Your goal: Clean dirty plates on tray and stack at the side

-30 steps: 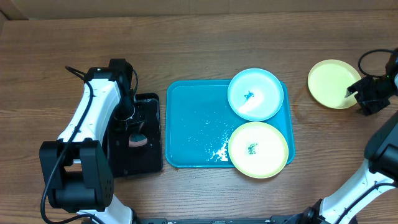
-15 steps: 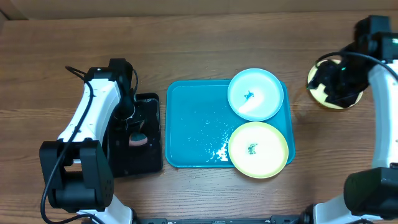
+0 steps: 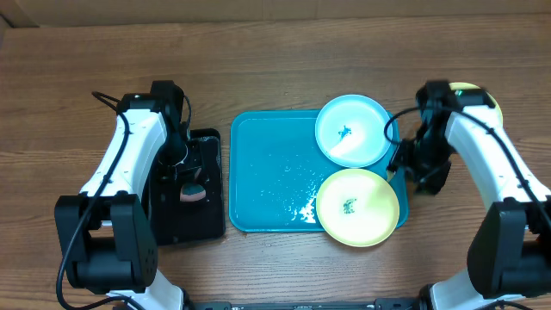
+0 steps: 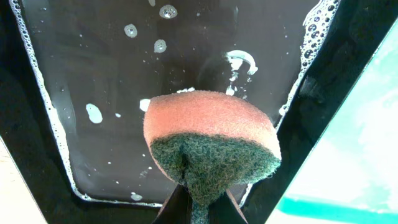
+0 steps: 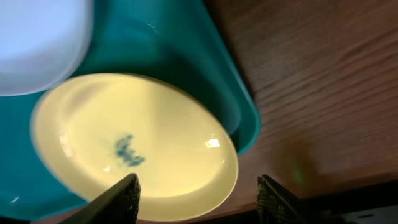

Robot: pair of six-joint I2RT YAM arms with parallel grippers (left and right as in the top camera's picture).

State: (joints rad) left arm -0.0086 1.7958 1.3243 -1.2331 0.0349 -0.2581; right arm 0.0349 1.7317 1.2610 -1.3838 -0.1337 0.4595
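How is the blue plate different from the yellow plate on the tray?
The blue plate is light blue; the yellow plate is pale yellow-green. The blue plate sits at the tray's far right corner, the yellow plate at its near right corner. Both are round, shallow and carry a dark smear.

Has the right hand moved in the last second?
Yes. The right hand swung left from the table's far right to beside the tray's right rim.

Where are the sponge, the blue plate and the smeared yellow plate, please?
sponge (image 4: 208,115), left wrist view, orange upper face.
blue plate (image 3: 355,129), overhead view, centre beside the smear.
yellow plate (image 5: 134,132), right wrist view, centre above the smear.
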